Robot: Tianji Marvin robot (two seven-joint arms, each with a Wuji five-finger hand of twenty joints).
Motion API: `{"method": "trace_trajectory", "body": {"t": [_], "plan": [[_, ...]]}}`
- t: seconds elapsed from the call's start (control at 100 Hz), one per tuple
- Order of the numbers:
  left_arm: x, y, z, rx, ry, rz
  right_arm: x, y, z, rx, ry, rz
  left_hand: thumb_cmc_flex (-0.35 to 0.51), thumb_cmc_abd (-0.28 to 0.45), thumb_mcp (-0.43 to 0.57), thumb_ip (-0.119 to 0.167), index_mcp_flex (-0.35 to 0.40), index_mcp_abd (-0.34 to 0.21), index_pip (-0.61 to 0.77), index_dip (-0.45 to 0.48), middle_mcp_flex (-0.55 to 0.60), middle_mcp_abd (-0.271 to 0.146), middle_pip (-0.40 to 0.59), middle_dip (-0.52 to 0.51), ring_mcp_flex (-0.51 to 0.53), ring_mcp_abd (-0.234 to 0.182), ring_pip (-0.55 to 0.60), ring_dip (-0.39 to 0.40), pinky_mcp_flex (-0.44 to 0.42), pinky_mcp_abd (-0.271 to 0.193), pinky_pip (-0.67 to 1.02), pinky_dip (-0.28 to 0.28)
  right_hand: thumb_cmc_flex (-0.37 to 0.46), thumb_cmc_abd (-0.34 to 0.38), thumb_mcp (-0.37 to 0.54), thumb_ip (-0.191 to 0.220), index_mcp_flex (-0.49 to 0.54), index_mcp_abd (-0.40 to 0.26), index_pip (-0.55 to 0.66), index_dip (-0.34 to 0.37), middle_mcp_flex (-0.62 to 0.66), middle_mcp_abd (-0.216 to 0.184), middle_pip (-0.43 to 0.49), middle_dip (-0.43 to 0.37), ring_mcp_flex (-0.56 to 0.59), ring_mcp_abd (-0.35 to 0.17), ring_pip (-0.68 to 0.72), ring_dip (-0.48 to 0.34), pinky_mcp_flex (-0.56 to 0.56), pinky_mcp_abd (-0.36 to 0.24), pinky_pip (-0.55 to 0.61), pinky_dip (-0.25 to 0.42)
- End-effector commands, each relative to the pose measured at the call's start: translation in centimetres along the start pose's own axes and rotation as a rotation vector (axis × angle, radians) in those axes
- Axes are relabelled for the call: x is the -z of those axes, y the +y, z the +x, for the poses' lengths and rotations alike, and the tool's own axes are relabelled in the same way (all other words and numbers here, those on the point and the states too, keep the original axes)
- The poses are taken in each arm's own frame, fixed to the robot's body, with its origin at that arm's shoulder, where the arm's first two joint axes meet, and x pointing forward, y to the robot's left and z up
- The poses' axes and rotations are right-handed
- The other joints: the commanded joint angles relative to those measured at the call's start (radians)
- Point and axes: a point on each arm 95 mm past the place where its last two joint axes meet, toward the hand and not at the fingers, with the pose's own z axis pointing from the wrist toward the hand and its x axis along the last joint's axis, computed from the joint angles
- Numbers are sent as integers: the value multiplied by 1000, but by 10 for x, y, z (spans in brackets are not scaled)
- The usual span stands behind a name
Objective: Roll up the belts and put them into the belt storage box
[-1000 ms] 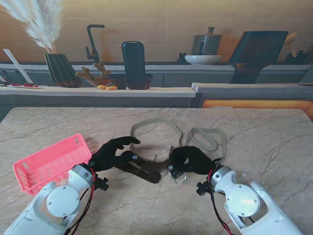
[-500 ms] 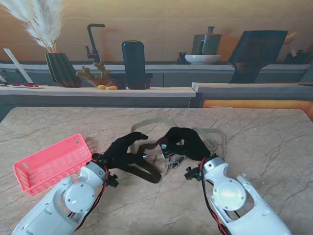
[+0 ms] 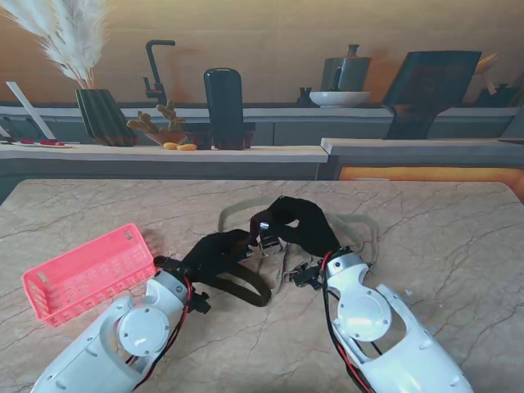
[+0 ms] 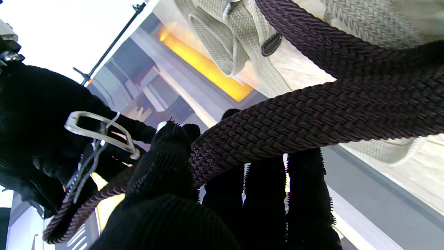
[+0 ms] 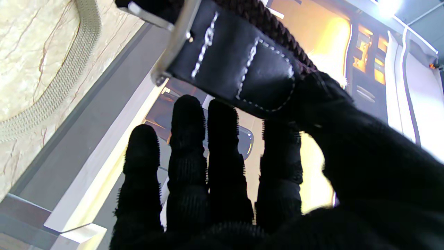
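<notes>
A dark brown braided belt (image 3: 242, 284) lies partly on the marble table (image 3: 442, 237) in front of me. My right hand (image 3: 299, 224) is shut on its buckle end (image 3: 265, 241), held well above the table; in the right wrist view the thumb (image 5: 329, 114) presses the black leather tab (image 5: 239, 62). My left hand (image 3: 218, 250) is closing on the strap just beside the buckle, the braided belt (image 4: 312, 114) between thumb and fingers (image 4: 166, 163). A beige woven belt (image 3: 239, 210) lies looped beyond both hands. The pink storage basket (image 3: 86, 275) sits at my left.
The beige belt (image 4: 222, 45) stretches right past my right hand to a second loop (image 3: 363, 229). Behind the table's far edge runs a counter with a plant vase (image 3: 102, 115), a dark bottle (image 3: 223, 106) and a bowl (image 3: 340, 99).
My right hand moved farther from me, and both hands moved toward each other. The right hand carried the buckle end up and left; the left hand partly closed on the dark strap beside it.
</notes>
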Motion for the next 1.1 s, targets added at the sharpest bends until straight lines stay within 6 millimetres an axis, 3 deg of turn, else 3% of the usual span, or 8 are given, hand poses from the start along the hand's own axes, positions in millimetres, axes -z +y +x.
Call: {"method": "trace_trajectory", "body": {"t": [0.0,0.24,0.36,0.48,0.61,0.83,1.01,1.09], "plan": [[-2,4,6,29,11,-29,-1,-6,1,-39,-13,4,79,40,0,14,17,-44,73,27,49,-19,51,31,35,2,35,15,20,7,44,22,0,13,57,-25,48,-107,63,13,-29,-4,-81,-63,-33,-26,-95,-67,-20,8,-35,-33],[-5,7,12,251,-21,-73,0,-13,-3,-96,-26,61,79,41,5,13,4,-57,178,91,76,-34,178,167,66,13,105,38,35,18,86,34,-34,13,35,-30,47,-217,50,23,-141,47,-274,-178,-136,-2,-485,-317,-68,19,-175,-118],[-7,7,13,316,-30,-85,1,-15,-5,-104,-21,78,79,48,2,16,-3,-70,183,115,67,-50,230,252,62,8,125,61,30,24,85,34,-43,14,19,-31,45,-254,47,25,-182,56,-330,-223,-183,13,-566,-385,-73,15,-224,-143],[-9,7,14,361,-38,-100,2,-19,-6,-173,-26,105,79,62,-5,18,-16,-85,188,148,49,-70,317,400,52,-3,195,159,8,34,67,30,-41,15,14,-27,41,-255,47,26,-191,60,-341,-243,-205,13,-590,-418,-72,1,-257,-160],[-14,9,15,400,-45,-109,3,-25,-5,-270,-35,144,79,65,-9,18,-18,-88,190,161,54,-71,344,471,55,-6,226,222,2,37,66,37,-35,22,15,-24,34,-238,47,35,-144,64,-336,-248,-187,-5,-587,-430,-78,-8,-286,-172],[-18,12,16,456,-37,-152,2,-31,-4,-378,-45,194,79,69,-12,20,-19,-91,192,172,57,-72,348,502,56,-9,231,248,-2,38,60,40,-1,49,-9,-21,12,-202,41,70,69,23,-318,-216,-64,-46,-565,-411,-65,4,-325,-180],[-18,13,16,492,-41,-195,1,-35,-4,-415,-53,197,79,69,-15,21,-20,-89,182,171,53,-70,340,515,51,-10,224,259,-7,35,50,39,72,99,-42,-3,-31,-202,31,150,292,-22,-257,-146,132,-64,-502,-350,-32,27,-342,-183],[-18,14,15,510,-50,-198,1,-36,-3,-417,-51,183,78,42,-23,28,2,-77,118,113,51,-64,261,470,45,-2,163,234,-11,33,35,39,79,76,-29,0,-17,-211,35,151,345,-28,-230,-130,205,-70,-458,-321,-14,35,-331,-178]]}}
